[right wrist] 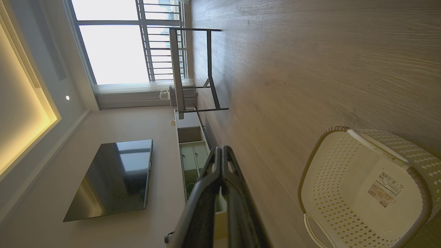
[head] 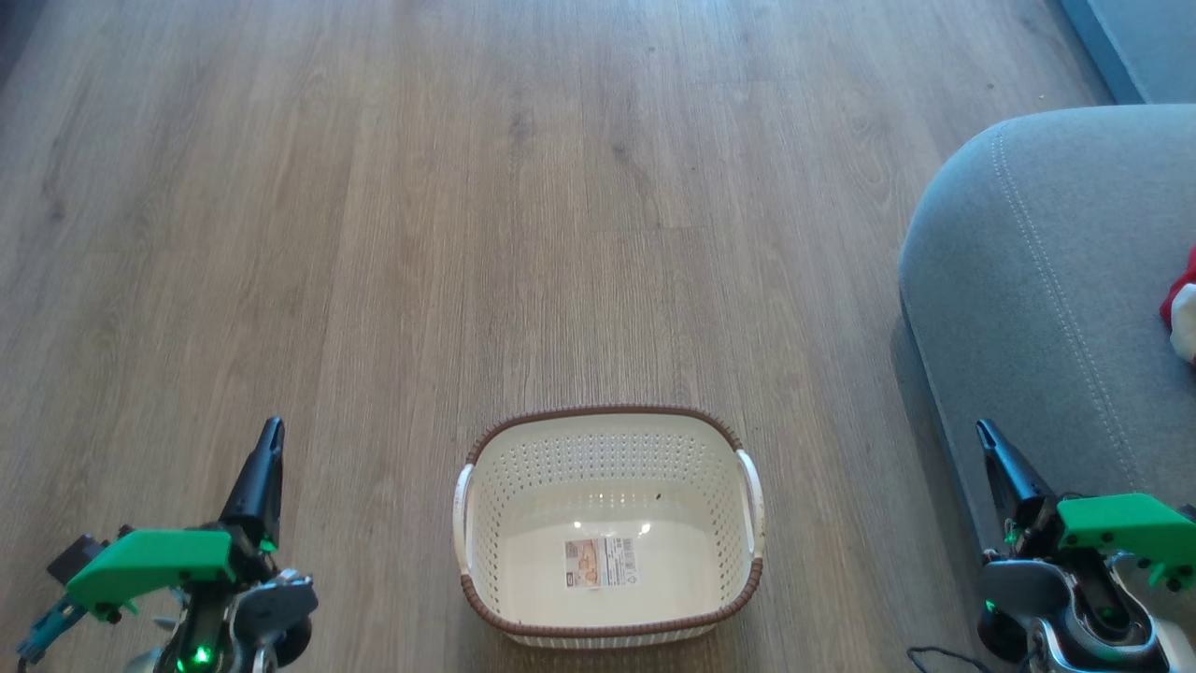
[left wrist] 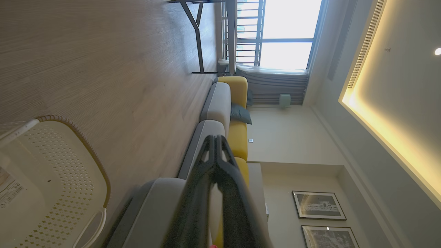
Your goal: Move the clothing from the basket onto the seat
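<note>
The cream-white basket (head: 607, 439) with a brown rim stands on the wood floor at the bottom centre, holding nothing but a label sticker (head: 600, 562). Its perforated wall shows in the left wrist view (left wrist: 51, 165) and in the right wrist view (right wrist: 344, 193). The grey seat (head: 1037, 280) fills the right side. A bit of red and white clothing (head: 1183, 304) lies on it at the right edge. My left gripper (head: 271, 428) is shut and empty at the lower left, its fingertips together (left wrist: 216, 138). My right gripper (head: 984, 429) is shut and empty beside the seat's front, fingers closed (right wrist: 222, 148).
Bare wood floor (head: 467, 206) stretches ahead and to the left. A grey and yellow sofa (left wrist: 220, 103) runs toward a window. A metal-legged table (right wrist: 193, 69), a low cabinet (right wrist: 191, 144) and a wall television (right wrist: 113, 179) stand on the far side.
</note>
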{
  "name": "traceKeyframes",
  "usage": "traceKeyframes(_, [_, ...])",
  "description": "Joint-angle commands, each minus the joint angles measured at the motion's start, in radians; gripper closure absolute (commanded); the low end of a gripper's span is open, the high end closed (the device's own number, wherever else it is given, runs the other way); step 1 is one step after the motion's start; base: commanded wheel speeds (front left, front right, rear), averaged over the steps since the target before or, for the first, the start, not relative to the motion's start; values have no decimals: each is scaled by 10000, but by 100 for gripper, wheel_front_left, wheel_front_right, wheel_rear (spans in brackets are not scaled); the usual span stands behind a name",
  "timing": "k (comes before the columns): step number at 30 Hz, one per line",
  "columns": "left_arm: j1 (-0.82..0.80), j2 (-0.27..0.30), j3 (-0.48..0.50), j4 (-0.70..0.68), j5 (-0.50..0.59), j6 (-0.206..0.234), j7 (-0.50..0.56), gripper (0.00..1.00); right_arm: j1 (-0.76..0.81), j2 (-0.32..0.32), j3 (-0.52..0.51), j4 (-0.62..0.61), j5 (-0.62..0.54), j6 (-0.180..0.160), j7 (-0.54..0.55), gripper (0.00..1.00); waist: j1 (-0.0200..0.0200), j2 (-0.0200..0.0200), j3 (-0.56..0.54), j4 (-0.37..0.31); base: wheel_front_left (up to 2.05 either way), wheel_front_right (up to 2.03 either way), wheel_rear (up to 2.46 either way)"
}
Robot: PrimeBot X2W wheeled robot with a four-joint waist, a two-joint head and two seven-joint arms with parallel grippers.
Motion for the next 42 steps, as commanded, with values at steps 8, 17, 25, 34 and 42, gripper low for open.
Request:
traceKeyframes(8, [-559,47,359,-364,-39,-67,35,100,-268,15,165,-410,-48,23,107,100,0,-1,0,0,0,0,0])
traceKeyframes(17, [-559,47,359,-364,-39,-67,35,100,-269,21,155,-409,-56,23,115,100,0,-1,0,0,0,0,0])
traceKeyframes(25, [-559,47,359,-364,-40,-67,35,100,-270,26,148,-409,-61,23,121,100,0,-1,0,0,0,0,0])
traceKeyframes(34, [-558,47,358,-364,-40,-67,34,100,-270,32,140,-409,-68,23,127,100,0,-1,0,0,0,0,0])
traceKeyframes(42, [-558,47,358,-364,-40,-67,34,100,-271,36,134,-408,-73,23,132,100,0,-1,0,0,0,0,0])
